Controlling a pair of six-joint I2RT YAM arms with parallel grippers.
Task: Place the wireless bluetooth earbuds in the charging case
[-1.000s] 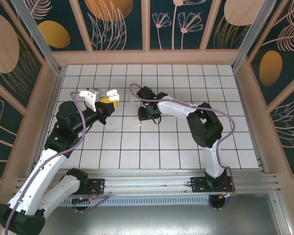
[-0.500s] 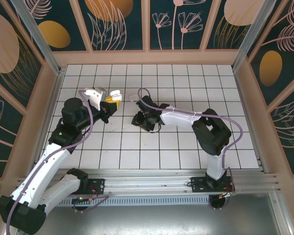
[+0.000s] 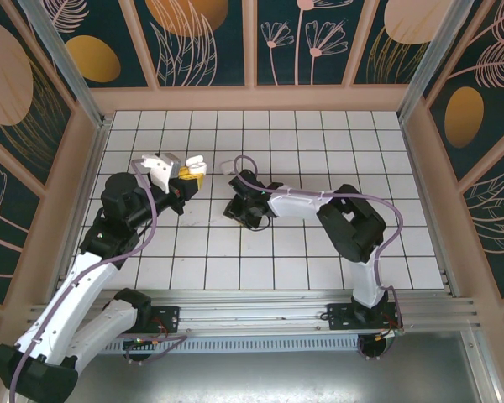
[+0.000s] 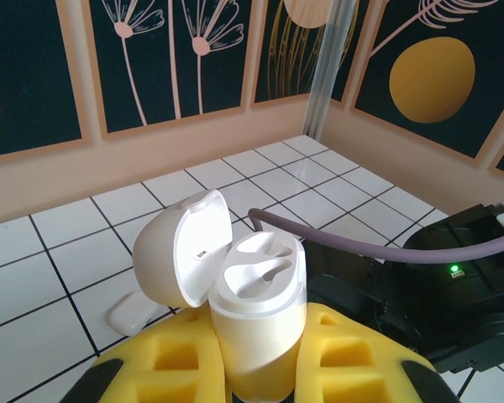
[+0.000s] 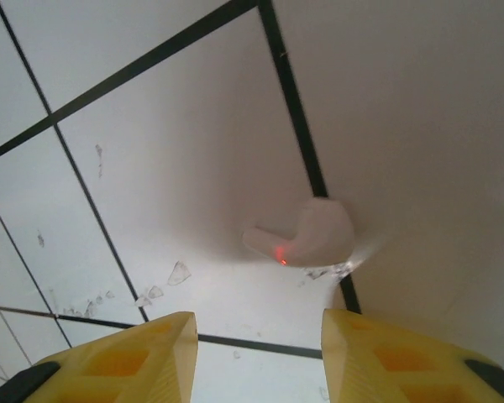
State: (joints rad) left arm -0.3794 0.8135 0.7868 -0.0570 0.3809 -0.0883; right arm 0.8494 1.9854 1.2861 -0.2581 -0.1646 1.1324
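Two pincers. Left gripper (image 4: 257, 369), yellow pads, lower middle of its wrist frame, is clamping tight on the small glossy white rounded plastic charging case (image 4: 259, 311). The case is standing upright w/ hinged lid (image 4: 181, 250) hanging open to the left. Small white rounded bit (image 4: 133, 311), poss. an earbud, is lying on the white tiled floor (image 4: 59, 277) at lower left, near the lid. Right gripper (image 5: 256, 348), bottom edge of its frame, is standing part-open, nothing btwn pads. Tiny white plastic earbud (image 5: 307, 235) w/ red light is lying on the tiles at centre, just ahead, apart from both pads.
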